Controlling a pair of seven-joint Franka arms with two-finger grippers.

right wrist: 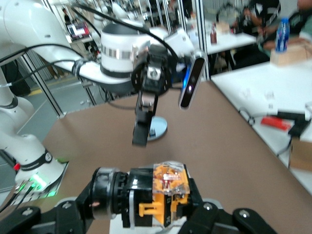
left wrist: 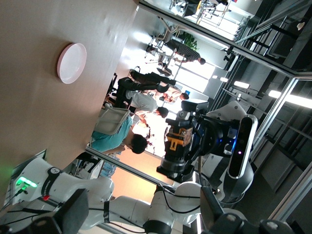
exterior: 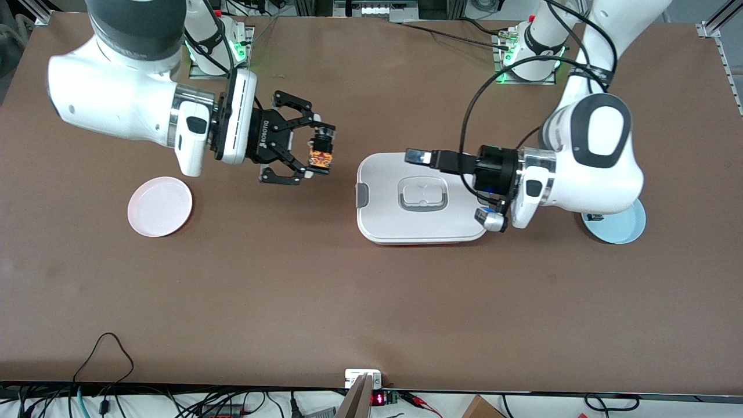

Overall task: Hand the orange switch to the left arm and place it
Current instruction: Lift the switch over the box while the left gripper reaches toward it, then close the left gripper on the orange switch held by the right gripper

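Jaws of right gripper [exterior: 316, 155] clamped on orange switch [exterior: 321, 151], held in air over bare table [exterior: 371, 302] beside box [exterior: 419, 197]. Left gripper [exterior: 419, 157] spread wide, empty, over box. Pink plate [exterior: 159, 206] under right arm.

The front camera looks down from high across the table [exterior: 348, 302] at both bases. Each wrist camera faces level along its own fingers toward the other arm — so the orange switch [right wrist: 168, 192], close in the right wrist view, also shows farther off in the left wrist view.
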